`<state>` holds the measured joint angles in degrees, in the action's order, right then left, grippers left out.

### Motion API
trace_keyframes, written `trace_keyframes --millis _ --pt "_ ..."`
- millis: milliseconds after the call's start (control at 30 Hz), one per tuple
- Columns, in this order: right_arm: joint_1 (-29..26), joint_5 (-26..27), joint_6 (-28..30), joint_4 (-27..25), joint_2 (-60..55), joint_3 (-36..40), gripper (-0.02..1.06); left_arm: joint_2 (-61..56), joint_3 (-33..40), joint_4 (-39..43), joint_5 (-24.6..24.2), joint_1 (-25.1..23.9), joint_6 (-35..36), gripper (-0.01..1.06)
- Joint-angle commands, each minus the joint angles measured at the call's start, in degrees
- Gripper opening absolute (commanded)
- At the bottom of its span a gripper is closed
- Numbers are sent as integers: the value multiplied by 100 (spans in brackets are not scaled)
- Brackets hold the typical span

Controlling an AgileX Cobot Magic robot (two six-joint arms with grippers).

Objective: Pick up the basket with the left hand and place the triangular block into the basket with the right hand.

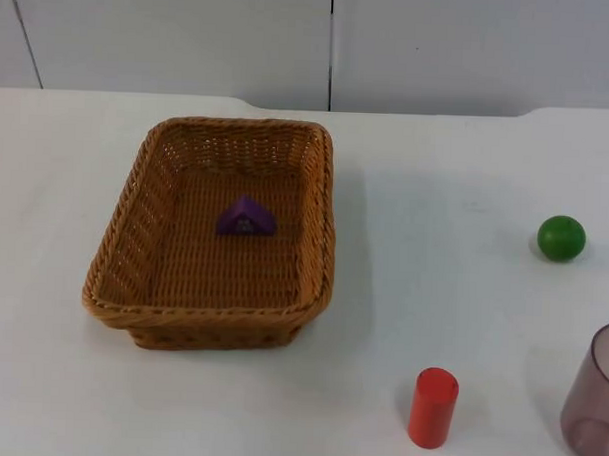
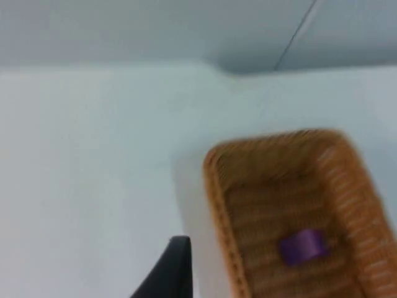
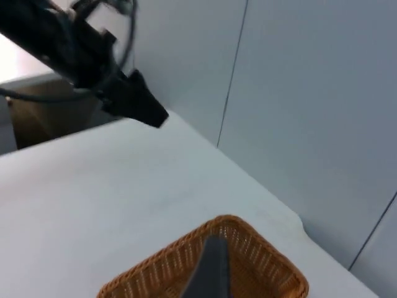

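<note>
Wicker, honey-brown and rectangular, the basket point(image 1: 212, 235) sits flat on the white table point(image 1: 446, 193), left of the middle in the top view, with its far short end toward the grey wall point(image 1: 471, 44). On its woven floor, a little beyond the centre, lies the purple triangular block point(image 1: 247, 217), well clear of every side wall. Nothing grips the basket; its rim is free all round. To the right on the table, well apart from the basket, a green ball point(image 1: 561, 238) rests alone; nearer the camera a red cylinder point(image 1: 433, 408) stands upright, and just beyond it to the right is a translucent purplish cup point(image 1: 597, 398), cut by the picture's edge. The left wrist view looks down on the basket point(image 2: 291, 211) with the block point(image 2: 302, 246) as a purple smear inside; the left gripper has one black fingertip point(image 2: 170, 270) beside the basket's outer wall, above bare table. Whether that gripper is open or closed I cannot tell. The right wrist view looks from higher up across the table: the basket's point(image 3: 248, 261) far end lies below, a single dark fingertip point(image 3: 211, 267) of the right gripper in front of it, and the left arm point(image 3: 80, 56) reaches in against the wall. The right gripper's state cannot be told either.
</note>
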<state>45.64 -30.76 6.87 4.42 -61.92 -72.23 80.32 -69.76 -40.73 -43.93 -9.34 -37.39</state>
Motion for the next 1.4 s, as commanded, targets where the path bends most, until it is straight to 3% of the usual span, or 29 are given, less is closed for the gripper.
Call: trace_keyframes --millis 0,200,533,733,933,1033,1367 --pt "9 297 -74 -3 262 250 72 -612 -5 75 -228 39 83 105" --pt "9 654 -351 -3 1008 1151 72 -2158 537 75 -191 39 94 105" --pt "9 663 -640 -3 2202 2353 72 -4659 2377 75 15 39 246 105" --pt "9 502 -799 -3 2980 3121 72 -6200 3337 95 -34 39 842 105" --pt "9 -123 -1056 -3 3774 3670 72 -7497 3900 243 -72 122 1157 105" --pt "9 -685 -1081 -3 4265 3795 72 -7973 4028 433 -237 424 1388 105" --pt "9 -2392 -1155 -3 5724 3802 72 -8032 4028 1503 -854 656 2141 105"
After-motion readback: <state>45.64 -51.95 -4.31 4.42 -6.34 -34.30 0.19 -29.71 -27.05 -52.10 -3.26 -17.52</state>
